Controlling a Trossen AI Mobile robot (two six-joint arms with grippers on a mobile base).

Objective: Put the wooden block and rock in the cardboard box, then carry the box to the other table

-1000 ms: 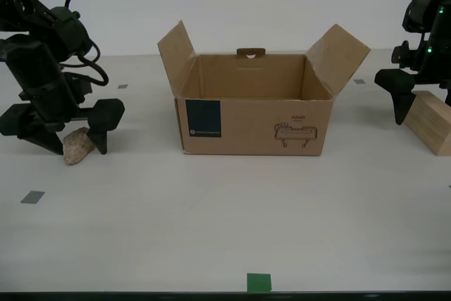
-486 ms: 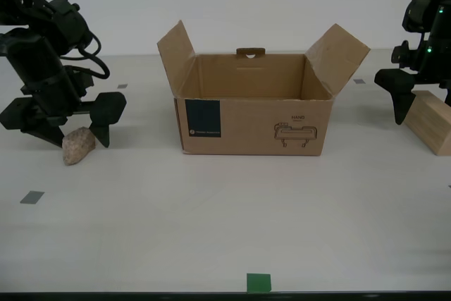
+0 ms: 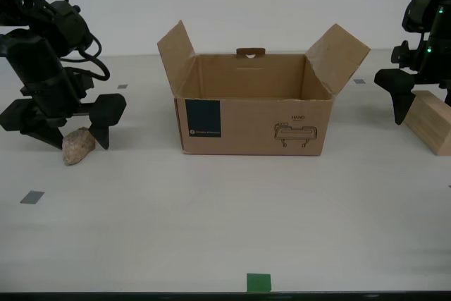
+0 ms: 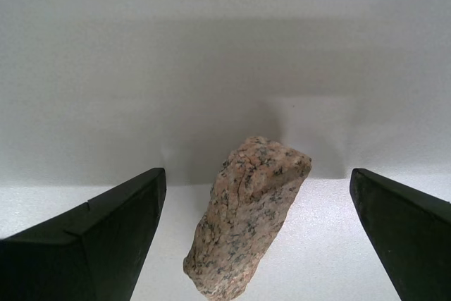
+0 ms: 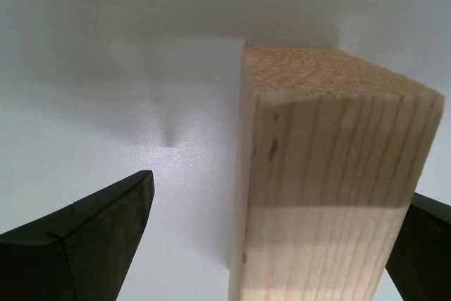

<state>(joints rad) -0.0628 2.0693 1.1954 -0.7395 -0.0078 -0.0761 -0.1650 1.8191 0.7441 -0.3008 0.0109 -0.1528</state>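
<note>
Setting: robot test lab.
Evidence: bare smooth desk [image 3: 211,216] against a plain white wall [image 3: 246,5]; grey tape squares [image 3: 32,197] and a green tape marker [image 3: 258,283] on it.

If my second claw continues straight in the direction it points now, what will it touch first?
Most likely the rock: it lies between the open fingers of my second claw, directly ahead, with the table under it. Exact depth is unclear.

The wooden block [image 5: 331,181] stands between my first gripper's [image 5: 271,244] spread fingers [image 5: 77,244].
</note>
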